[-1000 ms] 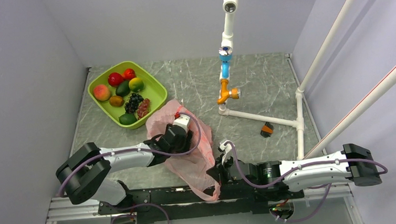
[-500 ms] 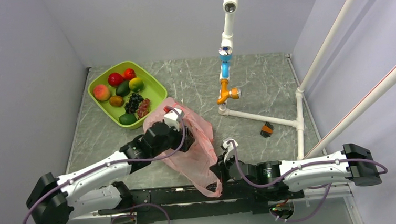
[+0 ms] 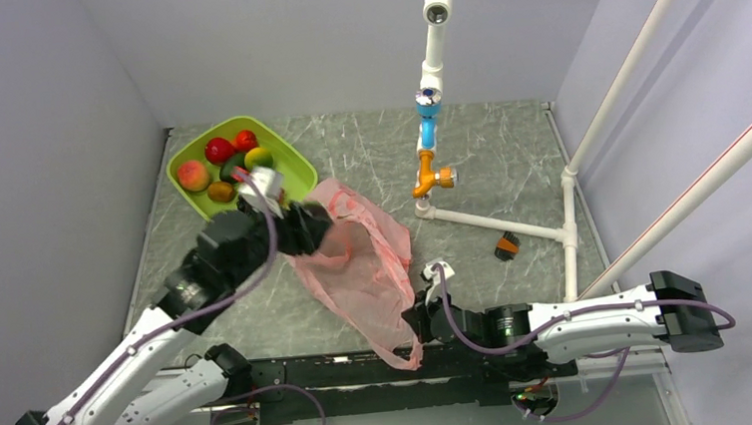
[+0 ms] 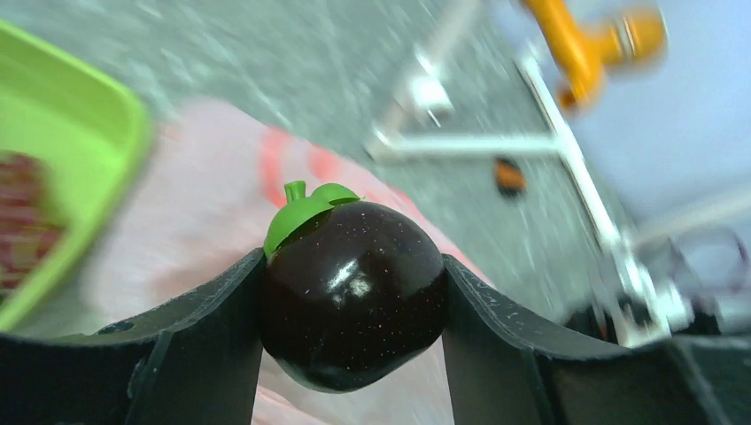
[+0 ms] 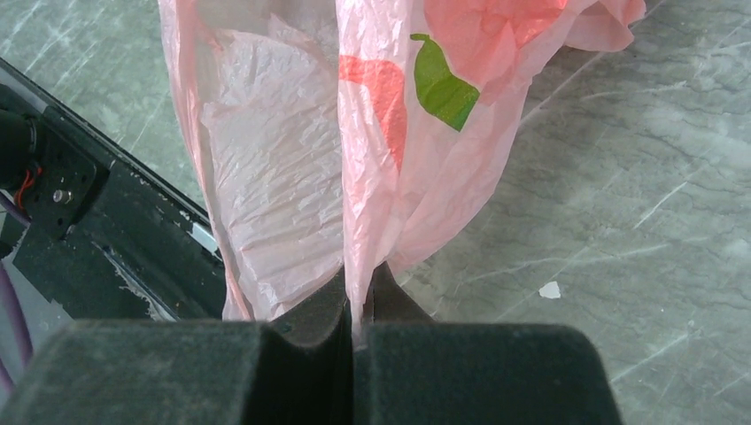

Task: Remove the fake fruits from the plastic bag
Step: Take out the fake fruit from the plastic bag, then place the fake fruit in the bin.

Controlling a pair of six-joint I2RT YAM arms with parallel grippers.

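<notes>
My left gripper (image 3: 310,227) is shut on a dark purple-black round fruit with a green cap (image 4: 352,297), held between both fingers above the bag's far end, next to the green tray (image 3: 299,165). The pink plastic bag (image 3: 361,269) lies stretched on the table; it also shows in the left wrist view (image 4: 199,252). My right gripper (image 3: 417,322) is shut on the bag's near end (image 5: 381,133), with the film pinched between its jaws. A brown-orange oval fruit (image 3: 221,191) lies in the tray. A reddish-brown grape bunch (image 4: 22,221) shows blurred in the tray.
The tray also holds a peach (image 3: 192,174), red fruits (image 3: 219,149), an avocado and a lime. A white pipe frame with an orange valve (image 3: 433,177) stands at the back right. A small orange-black fitting (image 3: 506,247) lies beside it. Walls close both sides.
My left arm has risen out of the bag and swung back-left toward the tray with the dark fruit. The bag has stretched out. The right gripper has kept its hold.
</notes>
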